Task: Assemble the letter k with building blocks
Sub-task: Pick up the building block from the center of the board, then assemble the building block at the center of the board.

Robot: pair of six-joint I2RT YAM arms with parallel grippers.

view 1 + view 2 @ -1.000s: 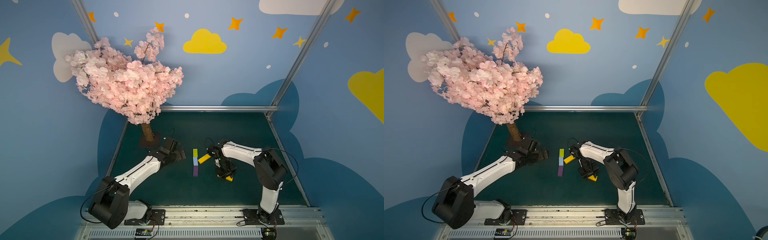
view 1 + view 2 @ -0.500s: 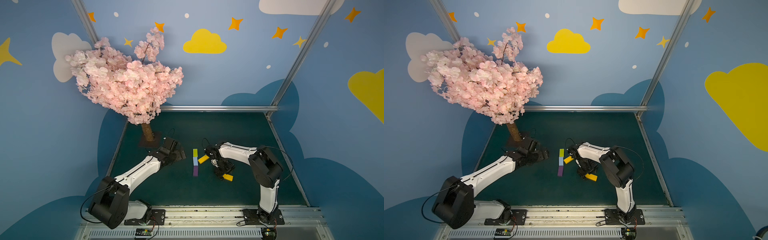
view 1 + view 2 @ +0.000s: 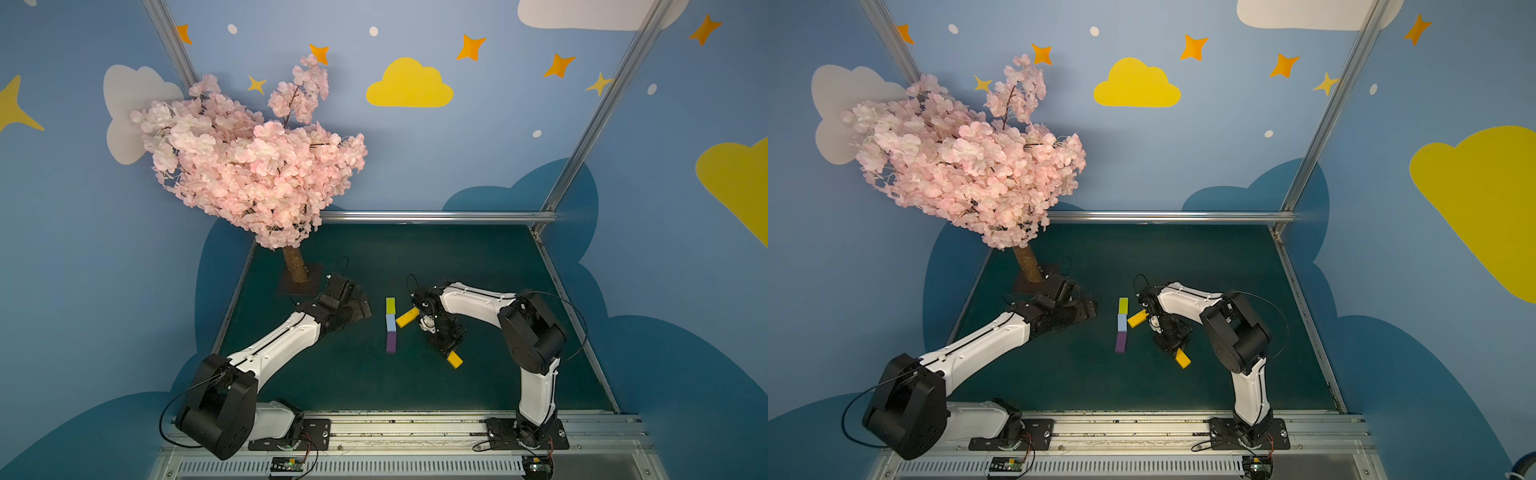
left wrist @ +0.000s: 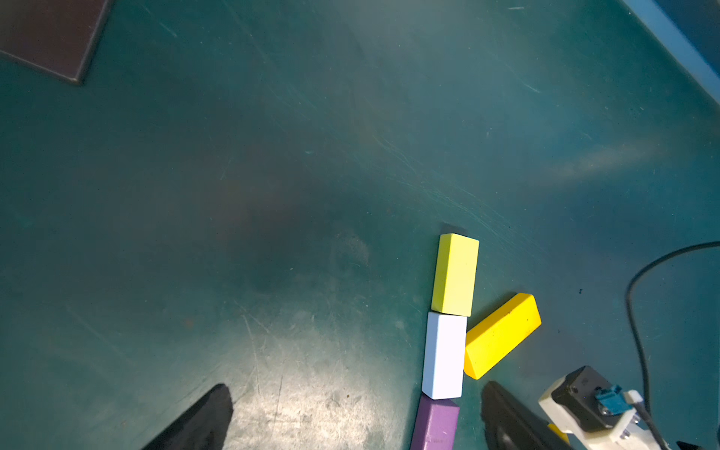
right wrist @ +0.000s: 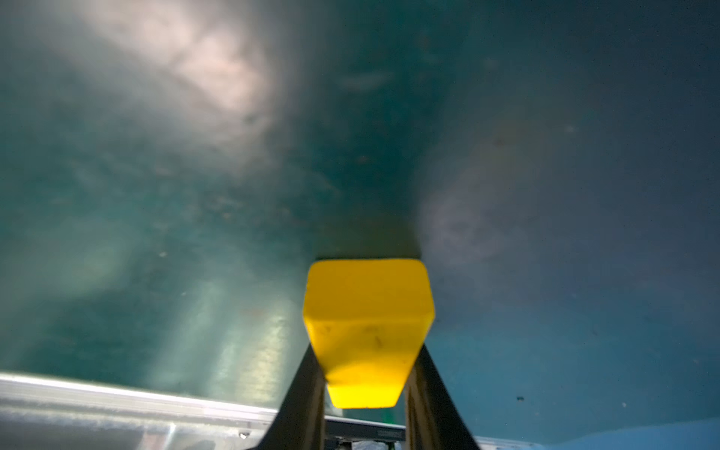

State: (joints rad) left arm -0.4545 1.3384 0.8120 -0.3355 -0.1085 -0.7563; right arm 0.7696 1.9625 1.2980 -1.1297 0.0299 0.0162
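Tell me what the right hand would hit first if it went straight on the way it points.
Most likely the mat: the right hand points down at it, shut on a yellow block that juts out ahead, so the block would press in first. Nothing else shows ahead.

**Both top views.** Even overhead light; bright walls, darker mat. Focus is sharp throughout. Wide-angle perspective splays the rails outward toward the corners.

**Left wrist view.** Sharp. A pale glare patch lies on the scratched mat beside the purple block. A dim, shadowed zone spreads mid-frame, and a fainter sheen streaks the far mat.

**Right wrist view.** Soft overall. The mat shows milky, smeared reflections. The yellow block, close to the lens, is out of focus and strongly saturated, with a dark shadow at its far end.
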